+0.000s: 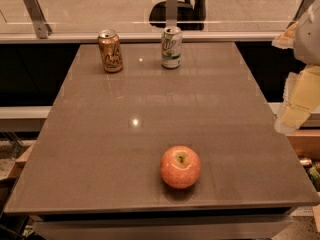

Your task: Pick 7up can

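Observation:
The 7up can (171,47), white with a green logo, a green lower band and a silver top, stands upright at the far middle of the brown table (115,149). My gripper (295,104) hangs at the right edge of the view, beyond the table's right side, well to the right of the can and nearer than it. It holds nothing that I can see.
A copper-orange can (110,51) stands upright to the left of the 7up can. A red apple (180,167) lies near the table's front edge. A glass railing (100,14) runs behind the table. A dark chair (180,9) stands beyond it.

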Robot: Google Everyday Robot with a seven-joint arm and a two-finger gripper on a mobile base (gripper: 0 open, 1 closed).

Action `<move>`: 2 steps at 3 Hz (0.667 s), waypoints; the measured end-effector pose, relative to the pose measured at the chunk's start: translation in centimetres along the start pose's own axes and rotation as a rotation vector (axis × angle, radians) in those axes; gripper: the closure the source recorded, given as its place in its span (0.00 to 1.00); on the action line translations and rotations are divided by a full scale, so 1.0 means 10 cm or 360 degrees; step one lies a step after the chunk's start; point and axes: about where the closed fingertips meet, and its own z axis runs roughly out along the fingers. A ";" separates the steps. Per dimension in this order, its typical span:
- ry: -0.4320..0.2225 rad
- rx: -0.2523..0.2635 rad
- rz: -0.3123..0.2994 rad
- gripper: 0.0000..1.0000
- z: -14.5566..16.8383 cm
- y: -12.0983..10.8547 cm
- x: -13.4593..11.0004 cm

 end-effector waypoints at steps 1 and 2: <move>0.0000 0.0000 0.0000 0.00 0.00 0.00 0.00; -0.0063 0.0054 0.0059 0.00 -0.07 -0.13 0.00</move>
